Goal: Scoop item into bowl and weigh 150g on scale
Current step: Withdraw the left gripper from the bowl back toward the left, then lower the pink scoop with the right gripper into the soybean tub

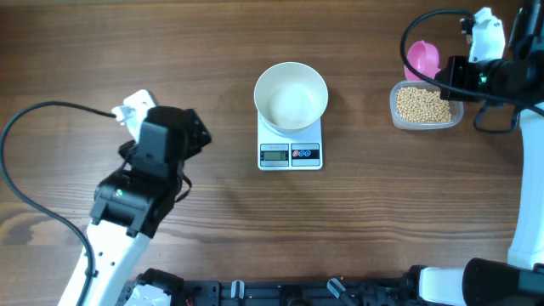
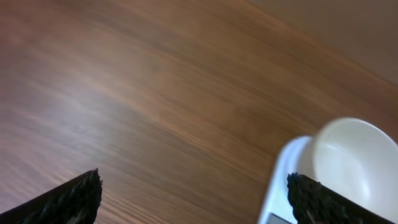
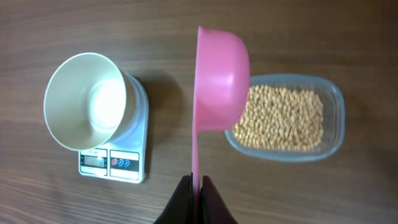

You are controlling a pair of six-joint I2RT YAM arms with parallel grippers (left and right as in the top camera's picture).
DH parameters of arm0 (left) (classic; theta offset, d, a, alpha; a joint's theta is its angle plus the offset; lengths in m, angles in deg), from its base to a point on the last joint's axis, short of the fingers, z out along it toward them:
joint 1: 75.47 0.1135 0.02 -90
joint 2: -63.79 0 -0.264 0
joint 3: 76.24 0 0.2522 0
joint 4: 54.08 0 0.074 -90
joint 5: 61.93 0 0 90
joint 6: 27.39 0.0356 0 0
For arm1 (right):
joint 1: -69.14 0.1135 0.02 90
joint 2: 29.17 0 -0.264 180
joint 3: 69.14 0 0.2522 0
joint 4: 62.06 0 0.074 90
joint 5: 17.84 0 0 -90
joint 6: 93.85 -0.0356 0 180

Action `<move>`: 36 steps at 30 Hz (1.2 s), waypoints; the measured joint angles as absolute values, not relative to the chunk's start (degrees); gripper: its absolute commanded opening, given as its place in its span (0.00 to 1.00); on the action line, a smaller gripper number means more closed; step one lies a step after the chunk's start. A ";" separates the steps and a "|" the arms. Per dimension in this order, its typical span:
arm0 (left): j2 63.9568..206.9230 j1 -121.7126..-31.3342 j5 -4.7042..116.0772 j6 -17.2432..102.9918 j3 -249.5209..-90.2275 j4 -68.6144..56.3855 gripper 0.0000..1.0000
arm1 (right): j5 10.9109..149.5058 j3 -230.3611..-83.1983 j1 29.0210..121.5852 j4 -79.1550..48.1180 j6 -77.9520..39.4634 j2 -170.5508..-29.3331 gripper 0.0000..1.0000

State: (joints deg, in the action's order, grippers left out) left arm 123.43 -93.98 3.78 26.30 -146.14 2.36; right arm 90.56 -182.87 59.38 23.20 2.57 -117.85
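A brown wooden bench (image 1: pixel 170 51) fills the overhead view. The left arm (image 1: pixel 127 200) reaches in from the near left corner. Its left pincer (image 2: pixel 196 196) stands wide open with nothing between the fingers, over bare wood to the left of the scale. The right arm (image 1: pixel 531 170) comes up the right edge. Its right pincer (image 3: pixel 198 186) is clamped tight on the thin handle of a pink scoop (image 3: pixel 221 74).

The white scale (image 1: pixel 290 153) sits near the middle of the bench, display and three buttons on its near edge. The round white bowl (image 1: pixel 291 95) stands on it, covering most of the platform, and its inside shows plain white. In the left wrist view the bowl and a corner of the scale show at the lower right.

Well to the right of the scale sits a clear plastic tub (image 1: pixel 394 106). The scoop is held on edge, its cup by the tub's far left corner. Whether it touches the tub I cannot tell.

The small pale beans (image 1: pixel 422 104) lie in the tub, covering its bottom.
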 measured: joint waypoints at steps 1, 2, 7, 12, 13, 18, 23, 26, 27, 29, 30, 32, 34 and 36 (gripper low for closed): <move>123.65 -93.10 3.78 26.30 -146.14 2.40 1.00 | 90.84 -182.87 59.38 22.39 3.44 -117.85 0.04; 123.89 -92.47 3.73 26.30 -146.14 2.38 1.00 | 91.08 -182.87 59.38 21.71 4.36 -117.85 0.04; 124.78 -91.79 3.65 26.30 -146.14 2.42 1.00 | 91.54 -182.87 59.38 20.05 7.25 -117.85 0.04; 124.98 -91.79 3.65 26.30 -146.14 2.46 1.00 | 91.67 -182.87 59.38 19.77 8.10 -117.85 0.04; 124.98 -91.79 3.67 26.30 -146.14 2.51 1.00 | 91.67 -182.87 59.38 19.73 8.14 -117.85 0.05; 124.98 -91.79 3.65 26.30 -146.14 2.55 1.00 | 91.67 -182.87 59.38 16.64 7.46 -117.85 0.04; 124.98 -91.79 3.65 26.30 -146.14 2.57 1.00 | 91.69 -182.87 59.38 13.82 3.29 -117.85 0.04; 124.98 -91.79 3.65 26.30 -146.14 2.55 1.00 | 91.52 -182.87 59.38 13.74 -1.15 -117.85 0.04; 124.98 -91.79 3.67 26.30 -146.14 2.55 1.00 | 91.19 -182.87 59.38 13.72 -2.68 -117.85 0.04; 124.98 -91.79 3.65 26.30 -146.14 2.55 1.00 | 90.38 -182.87 59.38 13.72 -5.63 -117.85 0.04; 124.98 -91.79 3.67 26.30 -146.14 2.55 1.00 | 89.86 -182.87 59.38 13.74 -7.09 -117.85 0.04; 124.98 -91.79 3.65 26.30 -146.14 2.55 1.00 | 88.90 -182.87 59.38 13.72 -10.02 -117.85 0.04; 124.98 -91.79 3.65 26.30 -146.14 2.55 1.00 | 87.91 -182.87 59.38 13.72 -14.68 -117.85 0.04; 124.98 -91.79 3.65 26.30 -146.14 2.55 1.00 | 87.50 -182.87 59.38 13.72 -17.89 -117.85 0.04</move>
